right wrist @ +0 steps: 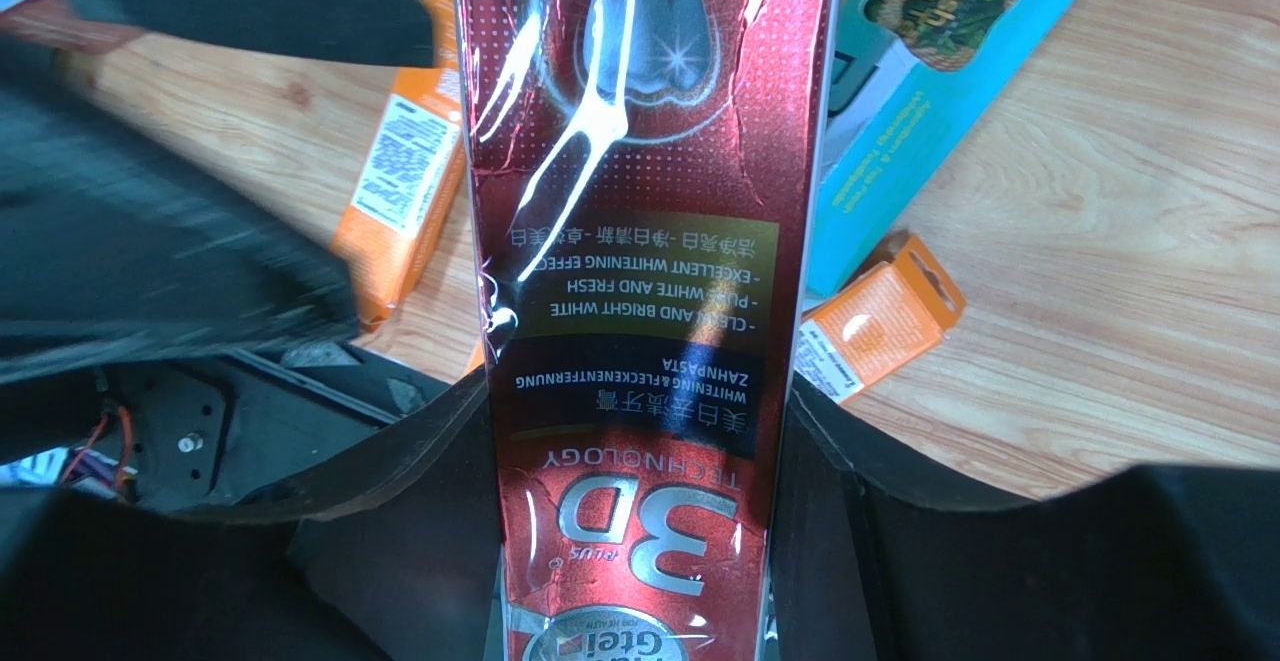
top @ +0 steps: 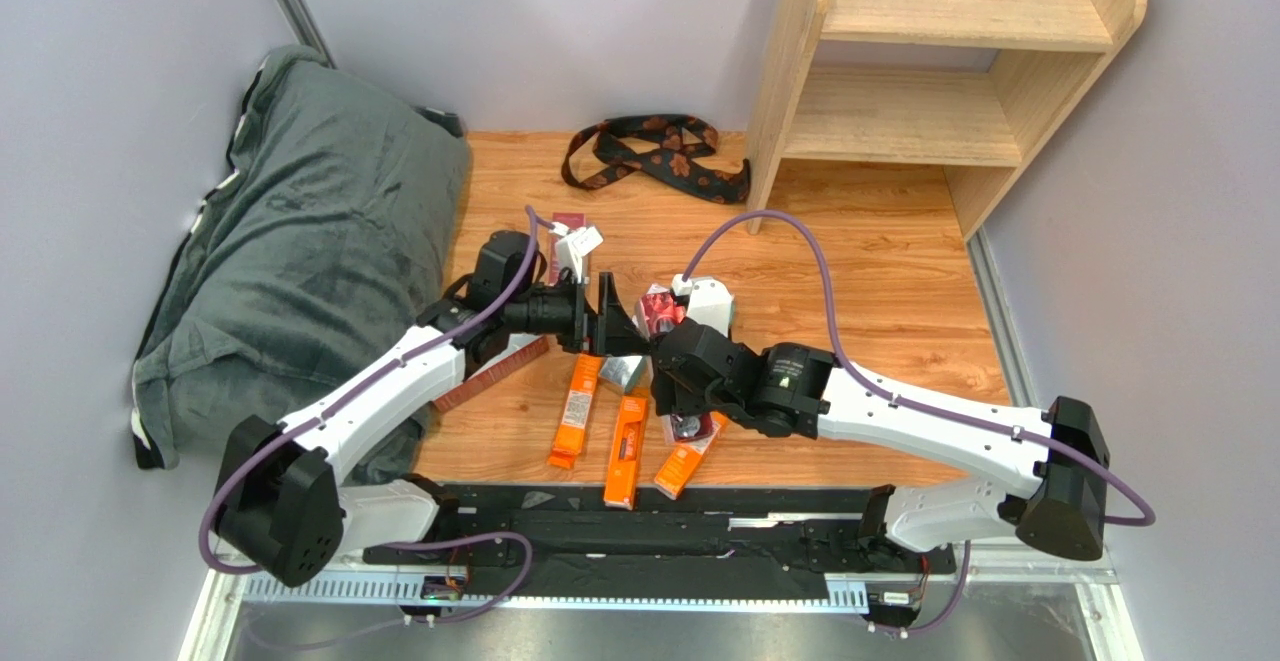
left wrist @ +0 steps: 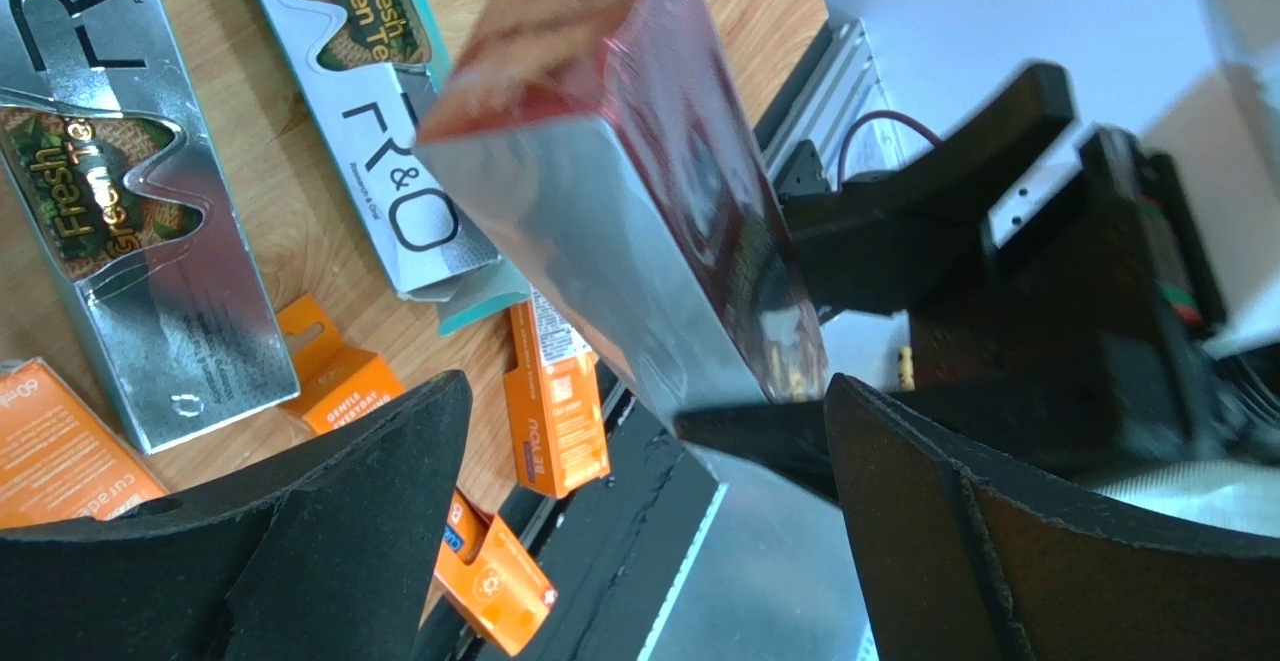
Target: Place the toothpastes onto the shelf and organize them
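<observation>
Toothpaste in a dark red glossy "3D" cardboard box hangs above the worktop, pinched by the right fingers; left fingers spread wide near its end. From overhead the arms hide most of it.

The dark red cardboard toothpaste box has a glossy, foil-like laminate with sharp highlights. Its side panel is mirror-silver. The silver-white cardboard box is metallic and reflective. The small orange cardboard boxes are smooth with a low sheen. The light wooden shelf shows bare, matt grain. The table top is smooth wood-grain. The left gripper has matt black, grainy fingers. The grey cushion is matt cloth.
</observation>
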Robot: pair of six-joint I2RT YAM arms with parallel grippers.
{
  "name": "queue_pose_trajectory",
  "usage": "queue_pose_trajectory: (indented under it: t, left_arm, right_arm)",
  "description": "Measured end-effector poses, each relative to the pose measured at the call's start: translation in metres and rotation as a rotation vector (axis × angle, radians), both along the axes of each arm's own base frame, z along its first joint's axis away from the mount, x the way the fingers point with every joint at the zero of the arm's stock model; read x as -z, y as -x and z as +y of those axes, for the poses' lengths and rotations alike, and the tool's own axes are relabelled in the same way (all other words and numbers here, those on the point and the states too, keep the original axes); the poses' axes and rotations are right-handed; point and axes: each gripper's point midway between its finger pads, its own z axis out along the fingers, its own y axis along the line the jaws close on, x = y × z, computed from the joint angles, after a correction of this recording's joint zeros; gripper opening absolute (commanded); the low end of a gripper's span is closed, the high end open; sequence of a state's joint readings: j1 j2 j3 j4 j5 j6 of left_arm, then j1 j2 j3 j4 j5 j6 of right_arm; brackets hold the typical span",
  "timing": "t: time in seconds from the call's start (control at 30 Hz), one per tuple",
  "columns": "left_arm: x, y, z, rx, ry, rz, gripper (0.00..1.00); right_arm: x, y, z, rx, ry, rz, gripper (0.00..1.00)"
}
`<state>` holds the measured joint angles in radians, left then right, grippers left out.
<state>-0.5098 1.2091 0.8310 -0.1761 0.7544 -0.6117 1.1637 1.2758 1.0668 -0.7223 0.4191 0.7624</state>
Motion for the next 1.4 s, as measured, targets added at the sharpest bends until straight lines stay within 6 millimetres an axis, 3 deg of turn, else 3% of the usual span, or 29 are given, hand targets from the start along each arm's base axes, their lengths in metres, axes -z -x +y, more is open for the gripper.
queue_pose_trajectory:
  t: [0.17,0.27,0.53,0.67,0.87,0.97,1.13,1.27,1.4]
  left_arm:
    - [0.008,-0.009,-0.007,-0.021,0.005,0.038,0.94]
    - [0.009,-0.013,-0.009,-0.036,0.010,0.046,0.85]
    - [0.005,-0.012,-0.018,-0.023,0.035,0.048,0.47]
    - [0.003,-0.012,-0.020,-0.028,0.048,0.073,0.35]
    - [-0.001,-0.013,-0.022,-0.020,0.067,0.069,0.34]
    - [-0.001,-0.013,-0.022,-0.020,0.067,0.068,0.34]
    - [-0.002,-0.012,-0.020,-0.020,0.066,0.069,0.34]
    - [-0.009,-0.014,-0.011,-0.039,0.073,0.038,0.35]
    - [-0.009,-0.024,0.011,-0.113,0.067,0.010,0.35]
  right_arm:
    - [-0.010,0.006,0.011,-0.028,-0.017,-0.010,0.32]
    - [-0.011,0.009,0.015,-0.042,-0.019,-0.011,0.31]
    - [-0.010,0.011,0.012,-0.042,-0.001,-0.013,0.32]
    - [-0.009,0.009,0.012,-0.031,0.002,-0.016,0.34]
    - [-0.008,0.008,0.012,-0.025,0.009,-0.020,0.42]
    - [-0.008,0.008,0.012,-0.025,0.009,-0.020,0.54]
    - [-0.009,0.009,0.013,-0.028,-0.001,-0.015,0.62]
    - [-0.019,0.012,0.014,-0.036,-0.059,-0.025,0.71]
    - [-0.034,0.015,0.008,-0.041,-0.137,-0.057,0.79]
